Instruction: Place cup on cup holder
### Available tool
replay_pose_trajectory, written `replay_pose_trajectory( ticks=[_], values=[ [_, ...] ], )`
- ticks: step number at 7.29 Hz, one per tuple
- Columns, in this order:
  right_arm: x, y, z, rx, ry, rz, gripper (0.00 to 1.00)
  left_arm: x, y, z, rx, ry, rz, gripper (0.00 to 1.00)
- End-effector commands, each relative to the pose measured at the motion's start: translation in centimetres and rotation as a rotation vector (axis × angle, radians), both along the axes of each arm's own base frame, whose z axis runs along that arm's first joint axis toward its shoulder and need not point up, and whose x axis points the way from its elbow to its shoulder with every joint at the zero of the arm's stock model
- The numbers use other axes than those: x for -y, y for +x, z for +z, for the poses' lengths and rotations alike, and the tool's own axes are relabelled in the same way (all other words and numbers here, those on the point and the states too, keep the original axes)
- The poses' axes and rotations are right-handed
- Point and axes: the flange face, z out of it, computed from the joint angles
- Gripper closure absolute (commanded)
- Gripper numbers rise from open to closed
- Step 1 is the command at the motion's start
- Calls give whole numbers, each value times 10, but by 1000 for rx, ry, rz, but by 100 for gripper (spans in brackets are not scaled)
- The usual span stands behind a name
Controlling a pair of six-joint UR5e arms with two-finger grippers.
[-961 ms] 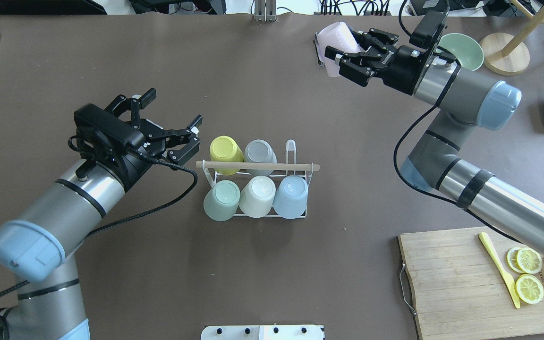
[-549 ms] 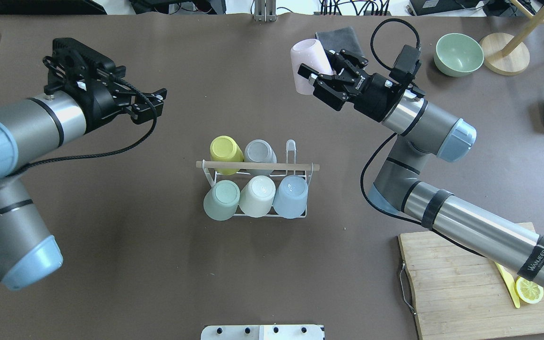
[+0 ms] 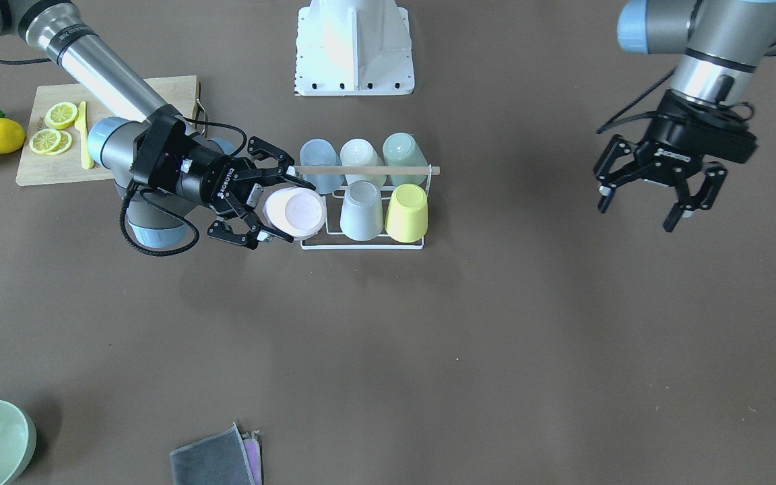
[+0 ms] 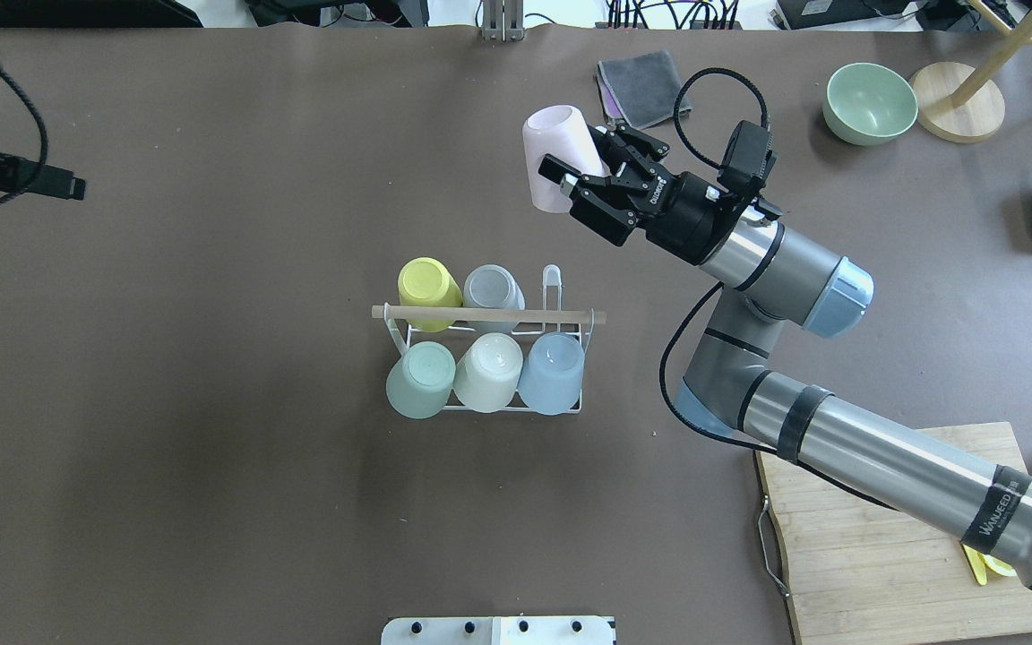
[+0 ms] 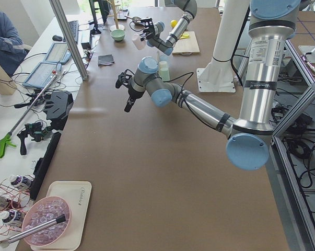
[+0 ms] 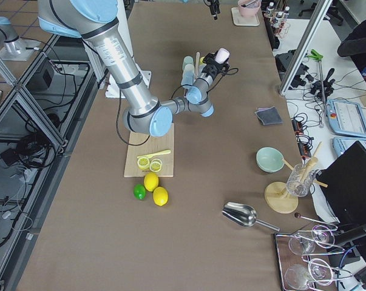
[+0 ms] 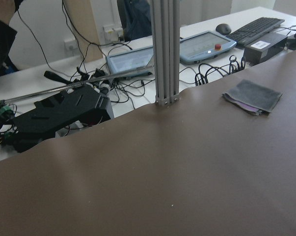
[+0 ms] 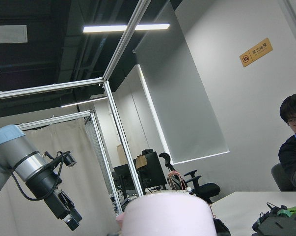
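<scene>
Overhead view, read left to right. The left end effector point(image 3: 638, 205) is almost cut off at the far left margin. In the front-facing view it is seen raised over the bare bench point(image 4: 211, 448), jaws spread wide, nothing held.

At bench centre the cup holder point(image 4: 534, 314) is recorded standing upright. Five cups are carried on it, upended:
- far row: the yellow cup point(image 4: 429, 282) and grey cup point(image 4: 492, 288)
- near row: the green cup point(image 4: 420, 381), cream cup point(image 4: 489, 372) and blue cup point(image 4: 552, 372)

A white prong point(image 4: 552, 279) is seen just right of the grey cup.

The pink cup point(image 4: 554, 157) is found off the holder, lifted clear of the bench and tilted, beyond the holder's far side. It is gripped across its body by the right end effector point(image 4: 583, 159), fingers closed against its sides.

Further right, a grey cloth point(image 4: 641, 85) is noted near the far edge, then a green bowl point(image 4: 870, 103). A wooden cutting board point(image 4: 883, 555) is logged at the near right corner, partly covered by the right arm.
</scene>
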Motion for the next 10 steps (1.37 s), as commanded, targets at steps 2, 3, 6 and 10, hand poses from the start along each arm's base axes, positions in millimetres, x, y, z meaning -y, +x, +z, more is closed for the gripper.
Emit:
replay_pose_trajectory(
  ticks=[2, 3, 6, 10],
  values=[
    [-22, -16, 14, 21, 22, -36, 100, -20, -157, 164, 38, -408, -60, 2],
    [-22, -19, 18, 11, 18, -40, 100, -31, -182, 186, 15, -520, -61, 2],
    [-24, -26, 28, -24, 10, -57, 100, -55, -208, 227, -11, -495, 20, 2],
    [0, -37, 20, -217, -20, -119, 100, -54, -226, 234, 209, -222, 269, 2]
  ],
)
